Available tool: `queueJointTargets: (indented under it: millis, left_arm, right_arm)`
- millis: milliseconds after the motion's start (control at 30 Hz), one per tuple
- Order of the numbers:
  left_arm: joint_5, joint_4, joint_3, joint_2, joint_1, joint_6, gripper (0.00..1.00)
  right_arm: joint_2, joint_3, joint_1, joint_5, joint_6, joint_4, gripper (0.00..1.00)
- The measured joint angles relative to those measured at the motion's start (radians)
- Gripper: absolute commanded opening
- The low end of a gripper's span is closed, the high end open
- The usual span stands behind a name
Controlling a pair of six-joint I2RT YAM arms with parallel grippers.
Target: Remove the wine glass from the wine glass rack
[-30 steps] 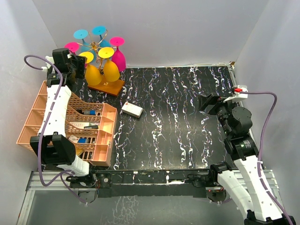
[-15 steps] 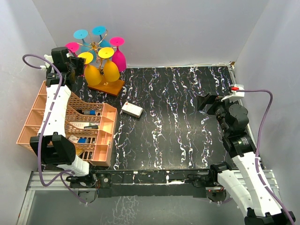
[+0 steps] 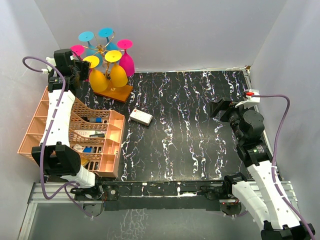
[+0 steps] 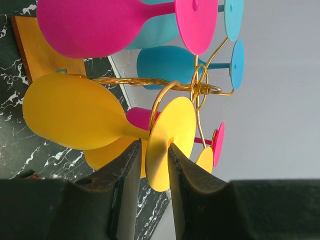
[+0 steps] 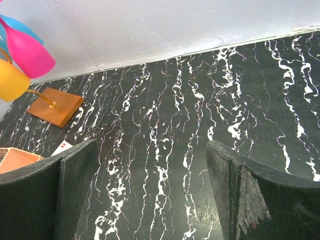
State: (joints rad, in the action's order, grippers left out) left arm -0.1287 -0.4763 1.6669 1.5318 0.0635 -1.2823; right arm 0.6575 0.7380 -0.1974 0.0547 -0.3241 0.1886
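Note:
The wine glass rack [image 3: 103, 49], gold wire on an orange-brown wooden base [image 3: 116, 92], stands at the table's far left and carries several upside-down glasses. In the left wrist view its gold arms [image 4: 200, 89] curl around the stems. A yellow wine glass [image 4: 70, 112] hangs on the nearest arm, and its round foot [image 4: 172, 132] sits between my left gripper's fingers. My left gripper [image 4: 154, 146] is closing on that foot, seen from above beside the rack [image 3: 82, 70]. At the right, my right gripper [image 5: 151, 146] hangs open over bare marble [image 3: 218, 108], holding nothing.
A peach lattice basket [image 3: 35, 131] holding small items fills the left edge under my left arm. A white flat box [image 3: 141, 117] lies near the rack's base. Pink [image 4: 95, 22], blue [image 4: 165, 65] and another yellow glass crowd the rack. Walls close in behind and at both sides.
My left gripper's jaws are closing onto the yellow glass's foot. The right arm has drifted slightly left and stays open.

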Motion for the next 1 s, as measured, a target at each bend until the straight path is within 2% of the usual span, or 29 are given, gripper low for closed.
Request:
queueJointTargets:
  millis: [600,1000]
  left_arm:
    - [0.005,0.000,0.009,0.000,0.000,-0.005,0.06]
    - [0.009,0.008,0.026,0.000,0.000,-0.013,0.00]
  right_arm:
    - [0.005,0.000,0.000,0.000,-0.016,-0.003,0.98]
    - [0.006,0.000,0.000,-0.001,-0.018,-0.003,0.98]
